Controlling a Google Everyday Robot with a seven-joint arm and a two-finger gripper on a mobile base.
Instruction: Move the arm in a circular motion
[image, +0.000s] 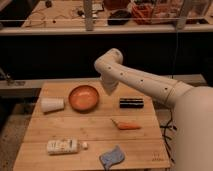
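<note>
Orange and round, the shallow bowl (83, 97) is sitting on the wooden slatted table (90, 131), and I am seeing nothing inside it. I am watching the arm (142, 82), cream-white with thick smooth tubular segments and small dark dots, reaching in from the right and bending at a rounded joint above the table's far edge. I am reading the gripper (109, 87) as hanging just right of the bowl with its fingers together, clamped on nothing. A white cup (52, 104) is lying on its side left of the bowl. A dark cylinder (131, 102), a carrot (127, 125), a white bottle (63, 146) and a blue-grey cloth (113, 156) are also lying on the table.
</note>
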